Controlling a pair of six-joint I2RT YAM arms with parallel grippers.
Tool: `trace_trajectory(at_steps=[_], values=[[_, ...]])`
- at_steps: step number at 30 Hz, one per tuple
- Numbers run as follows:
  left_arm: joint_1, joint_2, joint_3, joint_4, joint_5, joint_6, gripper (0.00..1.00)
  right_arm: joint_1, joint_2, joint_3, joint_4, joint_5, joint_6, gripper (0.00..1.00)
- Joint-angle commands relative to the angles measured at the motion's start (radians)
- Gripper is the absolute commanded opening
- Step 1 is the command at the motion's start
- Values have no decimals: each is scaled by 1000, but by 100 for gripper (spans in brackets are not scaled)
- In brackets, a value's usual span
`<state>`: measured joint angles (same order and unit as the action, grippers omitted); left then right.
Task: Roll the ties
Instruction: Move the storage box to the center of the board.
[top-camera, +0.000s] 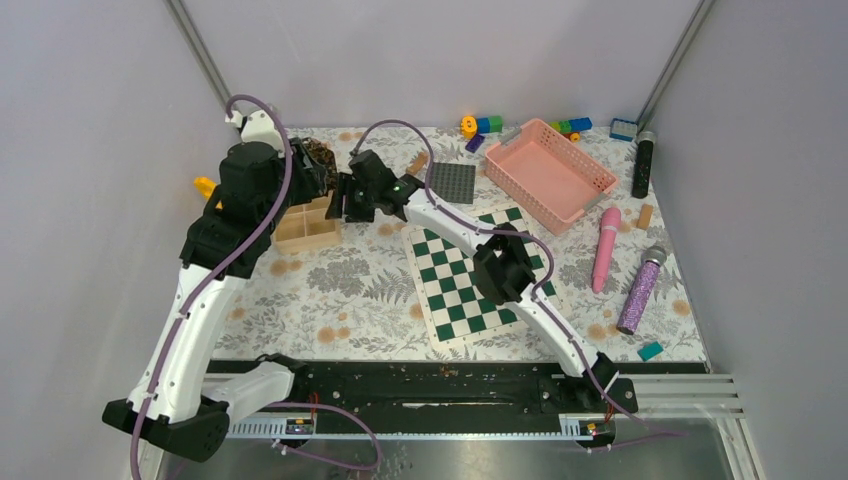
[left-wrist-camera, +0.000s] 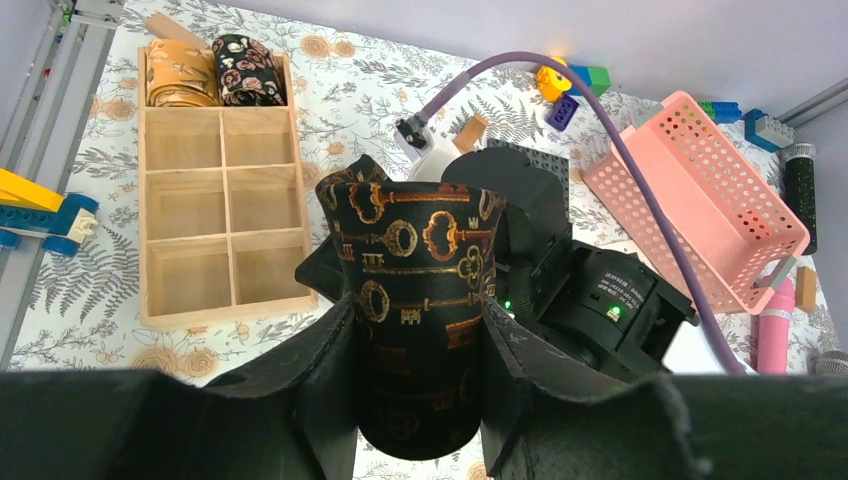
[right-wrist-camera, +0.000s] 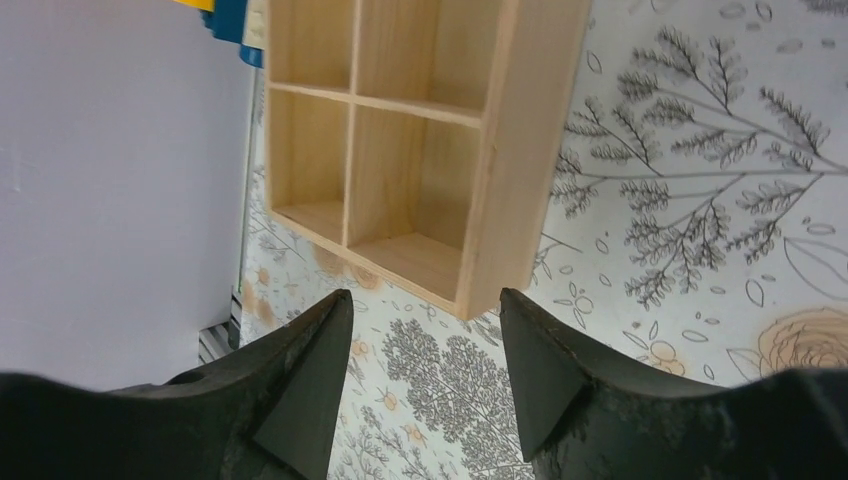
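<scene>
**Left wrist view**
- Left gripper (left-wrist-camera: 412, 318): closed on a coil and pressing it from both sides.
- Key-patterned tie (left-wrist-camera: 420, 235): black cloth with gold keys, rolled into a coil. It stands upright between the left gripper's fingers (left-wrist-camera: 325, 350), lifted off the flowered tablecloth (left-wrist-camera: 340, 100).
- Wooden divider box (left-wrist-camera: 146, 200): two columns by four rows, lying on the cloth to the left of the held coil.
- Golden-tan tie (left-wrist-camera: 180, 75): rolled, in the far-left compartment of the box.
- Flowered dark tie (left-wrist-camera: 248, 68): rolled, in the far-right compartment, just beside the golden-tan one.
- Right arm's wrist housing (left-wrist-camera: 590, 300): black, just behind the held coil.
- Pink basket (left-wrist-camera: 700, 200): farther right on the cloth.

**Right wrist view**
- Right gripper (right-wrist-camera: 425, 370): jaws standing wide. Through the gap only the tablecloth and a corner of the wooden divider box can be seen.

**Overhead view**
- Both grippers meet at the far left of the table. The left one holds the key-patterned coil above the far end of the box, and the right one is at the box's right side.
- Chessboard mat (top-camera: 465, 275): at mid-table, under the right arm.
- Black cylinder (top-camera: 643, 163), pink cylinder (top-camera: 605, 248) and purple glitter microphone (top-camera: 640, 290): along the right side, well apart from the box.
</scene>
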<state>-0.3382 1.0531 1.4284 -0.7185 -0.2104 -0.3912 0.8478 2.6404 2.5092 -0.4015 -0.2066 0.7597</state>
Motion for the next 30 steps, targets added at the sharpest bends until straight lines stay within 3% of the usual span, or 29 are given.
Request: trace_trajectory(at_steps=[1,10,20,26,30], values=[[10,-44,-9,22,-24,12,36,3,23,31,-75,70,19,64],[20,-59,-34,25,-12,9,36,31,104,92,-78,59,-1,65],[35,-74,-58,24,-3,8,36,34,125,101,-46,152,63,64],[43,-71,-60,24,5,11,35,36,116,121,-165,256,15,49],[48,-72,-66,26,7,10,35,36,35,22,-241,359,-67,33]])
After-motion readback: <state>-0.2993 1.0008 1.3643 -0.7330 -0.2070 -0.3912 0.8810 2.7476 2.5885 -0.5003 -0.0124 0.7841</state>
